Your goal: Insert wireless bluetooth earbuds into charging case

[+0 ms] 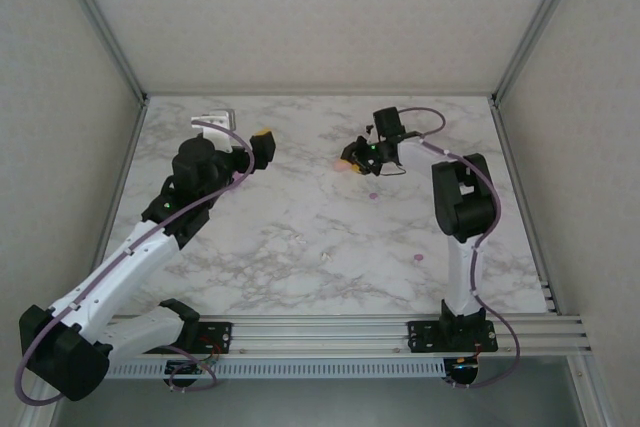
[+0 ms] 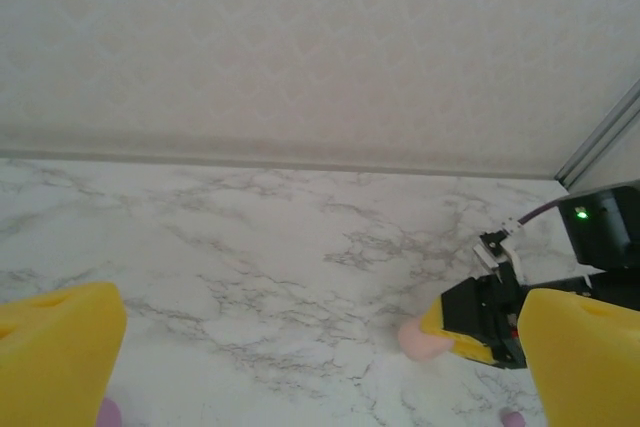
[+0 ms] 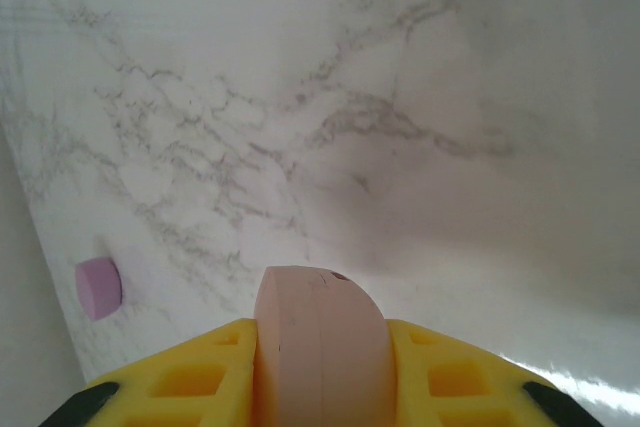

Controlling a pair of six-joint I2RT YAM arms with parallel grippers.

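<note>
My right claw is closed on a rounded peach case, squeezing it from both flanks, with a faint seam running up the middle of the shell. From above, this claw hangs low over the far centre of the marble worktop. I cannot tell whether the lid is up or down.

My left claw is spread wide with nothing between its pads. It sits to the left of the case and well apart from it, aimed across the worktop towards it.

One purple earbud lies on the worktop just on the near side of the right claw. A second purple earbud lies nearer to the right arm's base, well apart from the first.

I judge the buds to be very light, hard and smooth, so they will likely skate on the marble or flick away if a pad catches them off-centre. I would come straight down with the fingertips only, straddle the bud across its widest part, and close slowly.

The case looks slick and curved, so a grip on the flanks could let it squirt forward. I would keep that hold low and steady, with the opening left clear for the other claw.
</note>
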